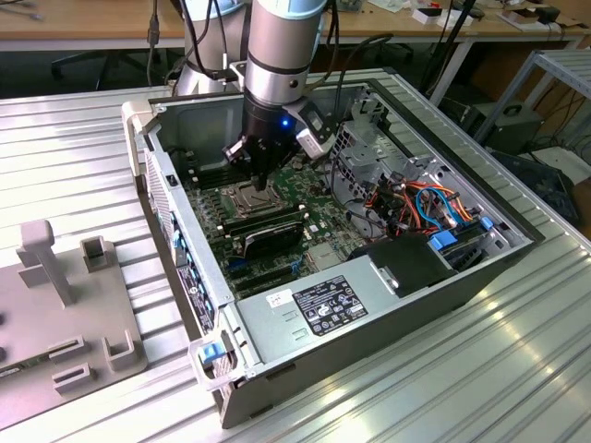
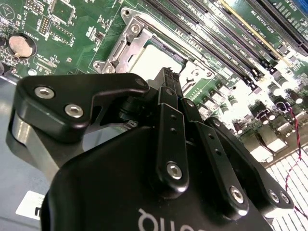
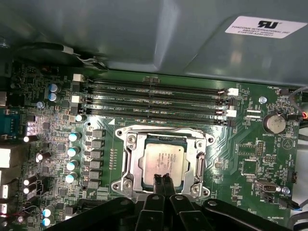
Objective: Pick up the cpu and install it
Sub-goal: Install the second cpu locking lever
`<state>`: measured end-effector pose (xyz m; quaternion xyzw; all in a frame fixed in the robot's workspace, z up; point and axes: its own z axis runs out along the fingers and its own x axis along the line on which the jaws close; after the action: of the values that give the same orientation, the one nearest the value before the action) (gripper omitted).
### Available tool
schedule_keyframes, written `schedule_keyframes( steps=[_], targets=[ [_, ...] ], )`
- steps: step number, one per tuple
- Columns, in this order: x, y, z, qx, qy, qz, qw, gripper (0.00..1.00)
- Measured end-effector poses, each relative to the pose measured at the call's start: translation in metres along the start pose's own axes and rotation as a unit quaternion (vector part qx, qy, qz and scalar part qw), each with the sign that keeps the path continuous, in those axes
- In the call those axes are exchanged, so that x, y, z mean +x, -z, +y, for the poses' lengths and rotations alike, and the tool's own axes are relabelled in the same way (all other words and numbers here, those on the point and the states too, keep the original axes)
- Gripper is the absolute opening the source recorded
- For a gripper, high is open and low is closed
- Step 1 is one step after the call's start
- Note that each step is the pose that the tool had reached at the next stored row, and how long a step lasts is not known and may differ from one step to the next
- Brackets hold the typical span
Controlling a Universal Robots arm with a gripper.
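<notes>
First wrist view: cpu (image 3: 161,161) flat in socket (image 3: 126,166) (square, metal top up); jaws together, empty.

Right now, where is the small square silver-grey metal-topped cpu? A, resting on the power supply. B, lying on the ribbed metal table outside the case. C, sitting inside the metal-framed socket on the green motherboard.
C: the first wrist view shows the cpu seated within the socket frame, with the gripper at its edge.
</notes>
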<state>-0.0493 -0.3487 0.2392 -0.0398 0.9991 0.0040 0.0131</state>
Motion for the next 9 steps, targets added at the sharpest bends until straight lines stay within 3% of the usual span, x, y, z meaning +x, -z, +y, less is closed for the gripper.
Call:
schedule_keyframes(
  steps=[3, 9],
  targets=[
    [-0.0001, 0.0034, 0.0000, -0.0002, 0.000, 0.0007, 1.00000, 0.11],
    [0.0001, 0.0035, -0.0029, -0.0001, 0.000, 0.0008, 1.00000, 0.11]
  ],
)
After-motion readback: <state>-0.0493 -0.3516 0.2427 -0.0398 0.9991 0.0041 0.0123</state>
